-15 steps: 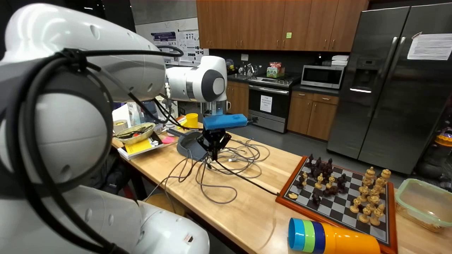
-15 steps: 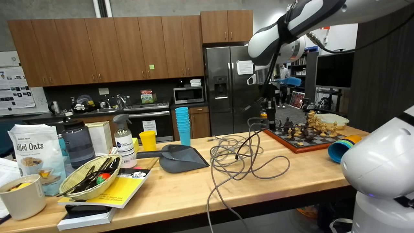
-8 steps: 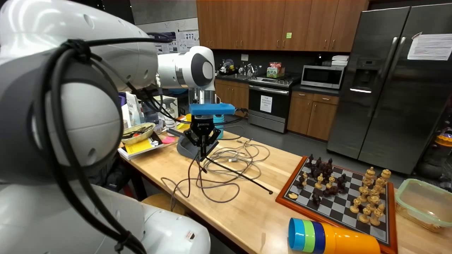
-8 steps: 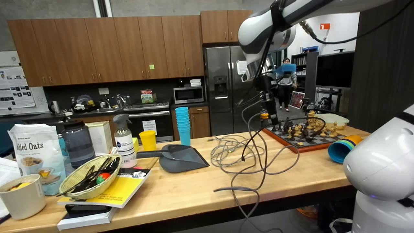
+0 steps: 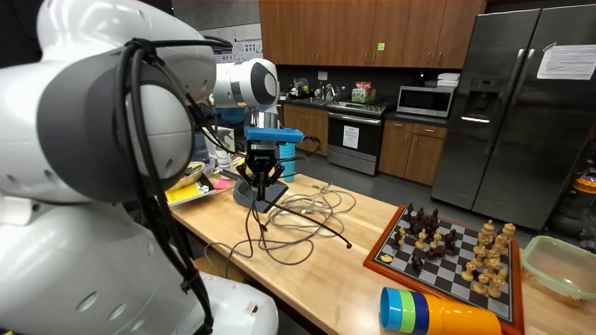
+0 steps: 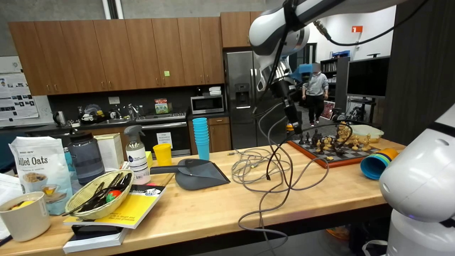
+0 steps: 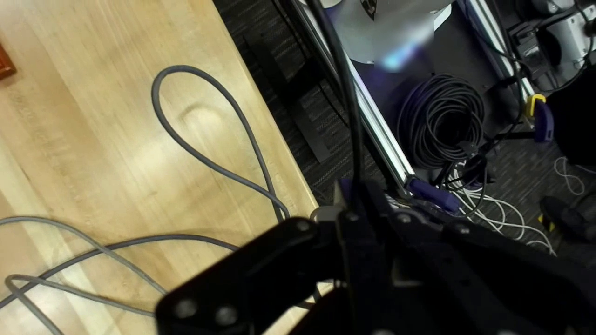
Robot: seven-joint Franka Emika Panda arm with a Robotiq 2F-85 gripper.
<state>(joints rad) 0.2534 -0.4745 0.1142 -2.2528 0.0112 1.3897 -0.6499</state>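
My gripper (image 5: pixel 260 194) hangs above the wooden table, its fingers closed on a thin black cable (image 5: pixel 314 222). In the wrist view the same black cable (image 7: pixel 347 93) runs up and away from between the dark fingertips. One length reaches towards the chessboard, ending in a small plug (image 5: pixel 349 245); another stretch droops below the fingers to a black connector (image 6: pixel 268 176). Beneath lies a tangle of grey cables (image 6: pixel 327 170), some strands hanging over the table's front edge. A grey cable loop (image 7: pixel 181 69) shows in the wrist view. Whether grey strands are gripped too, I cannot tell.
A chessboard (image 5: pixel 385 235) with several pieces lies beyond the cables, nested cups (image 5: pixel 465 316) beside it. Behind the gripper are a dustpan (image 6: pixel 199 174) and stacked blue cups (image 6: pixel 202 138). A basket (image 6: pixel 117 200) rests on books. A person (image 6: pixel 315 89) stands in the background.
My gripper has moved away from the chessboard towards the dustpan, rising and tilting, still closed on the cable. The cable's plug has been drawn off the board's edge. The person has come closer.
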